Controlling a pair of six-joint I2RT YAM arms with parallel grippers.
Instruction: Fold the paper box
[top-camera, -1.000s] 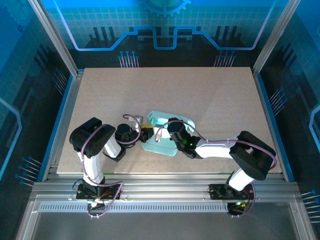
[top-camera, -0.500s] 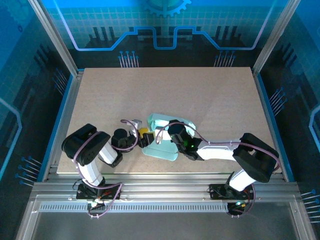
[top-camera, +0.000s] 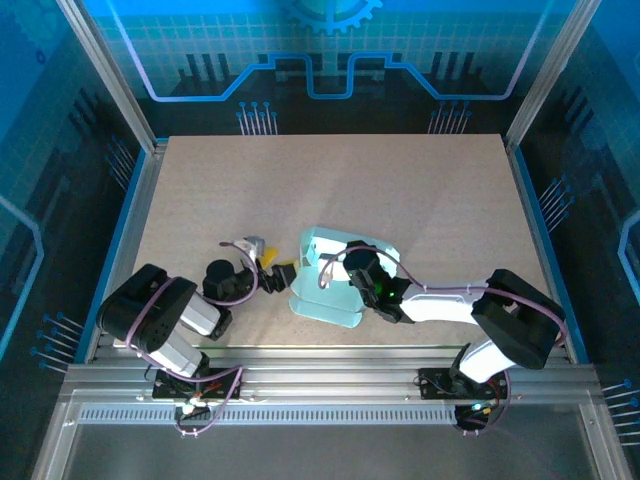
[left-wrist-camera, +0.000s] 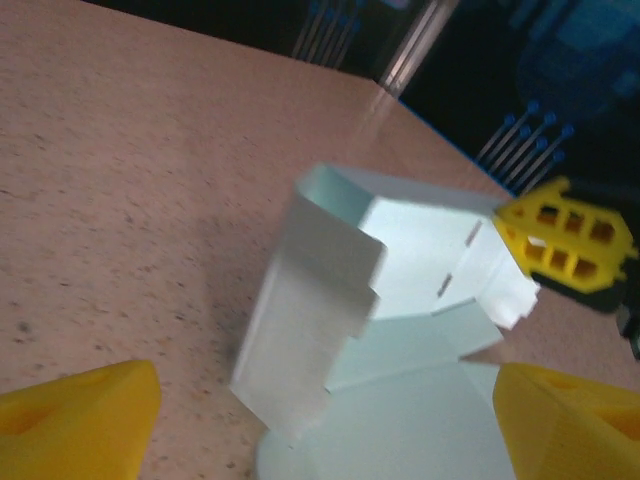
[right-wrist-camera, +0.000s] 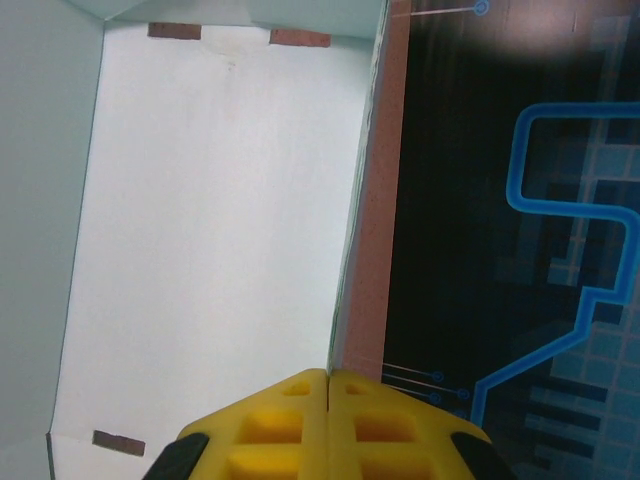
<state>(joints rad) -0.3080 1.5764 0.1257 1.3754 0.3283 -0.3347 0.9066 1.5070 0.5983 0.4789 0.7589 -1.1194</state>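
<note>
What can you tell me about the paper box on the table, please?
The pale mint thin-card paper box is half folded: a flat base on the tan speckled table near its front edge, several walls standing up, top open. One wall has a stepped edge, another small slots. The shut right end effector seems to pinch one wall's top edge.

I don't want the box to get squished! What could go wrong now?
The raised side flap of the paper box stands unheld, since the left gripper is open; it might spring back flat. The right gripper, shut on a box wall's top edge, could crease or drag the thin card if it shifts.
</note>
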